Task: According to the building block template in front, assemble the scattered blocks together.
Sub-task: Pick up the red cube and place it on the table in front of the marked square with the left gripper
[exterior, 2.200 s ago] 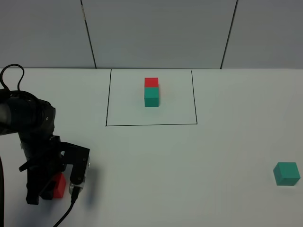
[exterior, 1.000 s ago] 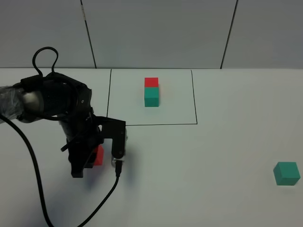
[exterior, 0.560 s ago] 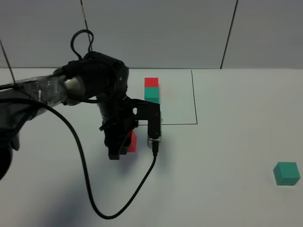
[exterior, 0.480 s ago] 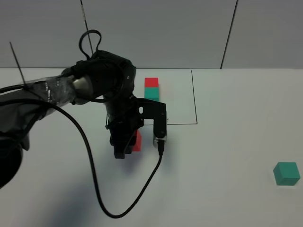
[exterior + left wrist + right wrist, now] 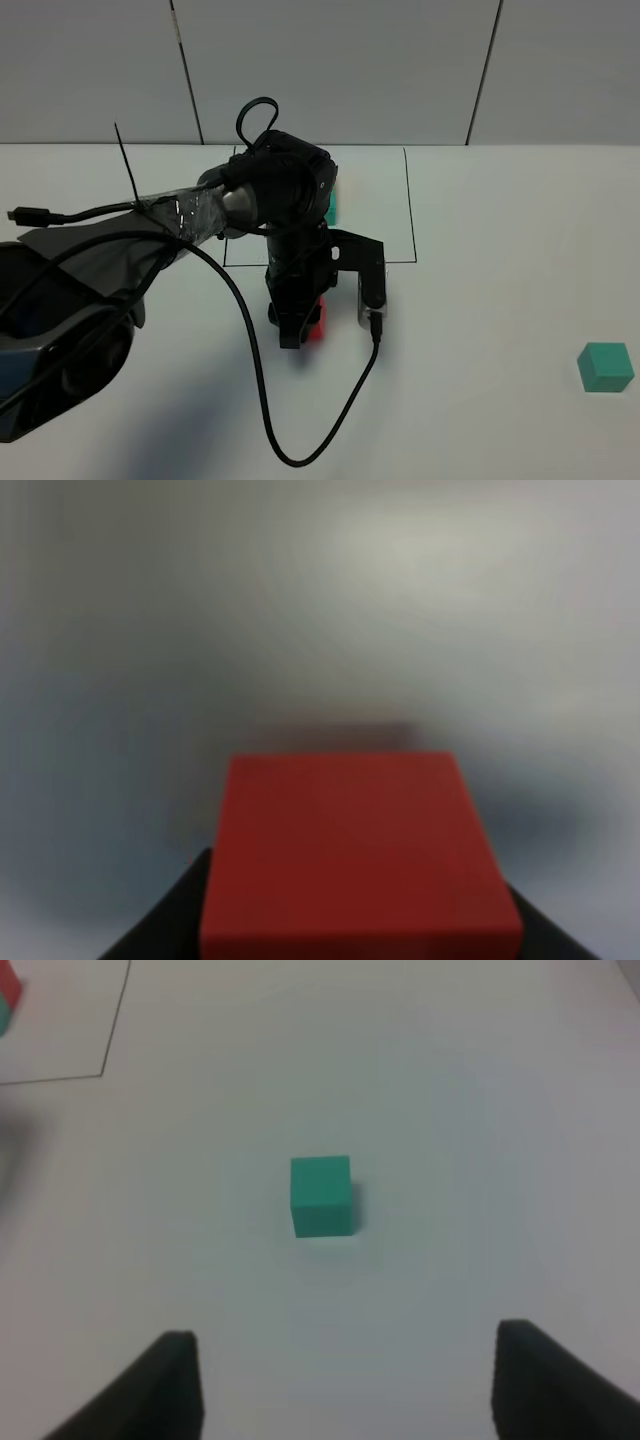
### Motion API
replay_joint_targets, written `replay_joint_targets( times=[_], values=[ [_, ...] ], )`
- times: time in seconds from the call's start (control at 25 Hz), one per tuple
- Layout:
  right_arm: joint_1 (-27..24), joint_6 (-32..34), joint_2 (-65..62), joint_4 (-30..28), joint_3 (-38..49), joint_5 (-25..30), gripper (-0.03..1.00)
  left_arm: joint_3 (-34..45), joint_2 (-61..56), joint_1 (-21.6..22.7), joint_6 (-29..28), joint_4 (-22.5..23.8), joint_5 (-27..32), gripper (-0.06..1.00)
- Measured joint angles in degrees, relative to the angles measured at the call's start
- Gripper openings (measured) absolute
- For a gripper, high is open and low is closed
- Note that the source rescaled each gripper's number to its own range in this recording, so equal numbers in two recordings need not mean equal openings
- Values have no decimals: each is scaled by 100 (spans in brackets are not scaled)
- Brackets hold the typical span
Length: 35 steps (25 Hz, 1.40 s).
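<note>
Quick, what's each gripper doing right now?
Left gripper: closed, holding the red cube.
Right gripper: open, holding nothing; the teal cube sits apart from it.

The drawn rectangle [image 5: 411, 225] lies at the back middle of the bench [image 5: 480, 320], just before the wall [image 5: 330, 70]. Inside it, toward the back, stands the template pair [image 5: 329, 208], mostly hidden behind the left arm [image 5: 190, 215], which reaches in from the left across the rectangle's front line. The left pincer [image 5: 298, 328] is just in front of that line, outside the rectangle, with the held cube [image 5: 316, 324] between its jaws. A cable [image 5: 296, 463] loops forward from it over the bench. The loose cube [image 5: 606, 366] lies alone at the far right, nearer the front and well apart from the rest. It sits ahead of the right pincer [image 5: 345, 1365], clear of both jaws.
</note>
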Motion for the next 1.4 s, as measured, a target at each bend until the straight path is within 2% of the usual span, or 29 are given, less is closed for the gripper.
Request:
replay_joint_targets(
  times=[0.4, 0.68, 0.96, 1.4],
  values=[
    [0, 0, 0, 0, 0, 0, 56, -19, 56, -19, -189, -237, 133, 0],
    [0, 0, 0, 0, 0, 0, 56, -19, 61, -191, -189, -131, 1, 0],
    [0, 0, 0, 0, 0, 0, 56, -19, 61, -203, -237, -22, -201, 0],
    [0, 0, 0, 0, 0, 0, 56, -19, 61, -203, -255, -19, -192, 0]
  ],
)
